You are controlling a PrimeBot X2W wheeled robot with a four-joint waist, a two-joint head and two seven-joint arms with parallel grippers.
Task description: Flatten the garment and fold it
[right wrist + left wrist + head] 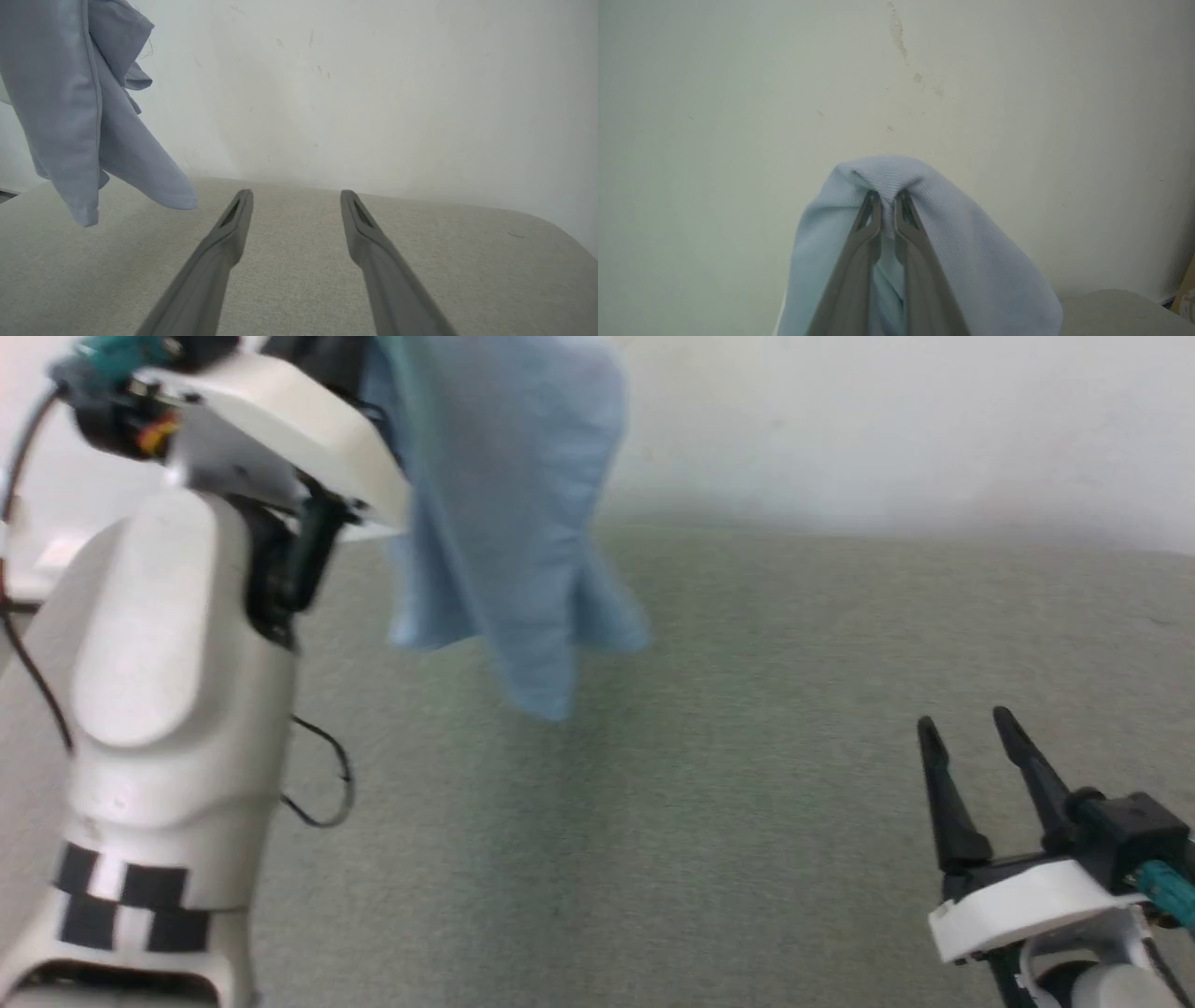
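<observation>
The garment (509, 513), light blue, hangs in the air above the grey-green table (728, 775), bunched and draped, its lowest tip clear of the surface. In the left wrist view my left gripper (887, 197) is shut on a fold of the garment (971, 261), which drapes over both fingers. My left arm is raised at the upper left of the head view, its fingers hidden. My right gripper (966, 721) stands open low at the right, empty, well apart from the cloth. In the right wrist view the garment (70, 107) hangs at the upper left of my right gripper (296, 198).
A pale wall (887, 420) runs behind the table's far edge. My white left forearm (177, 644) with a loose black cable (327, 784) fills the left side. The table's rounded right corner (556, 224) shows in the right wrist view.
</observation>
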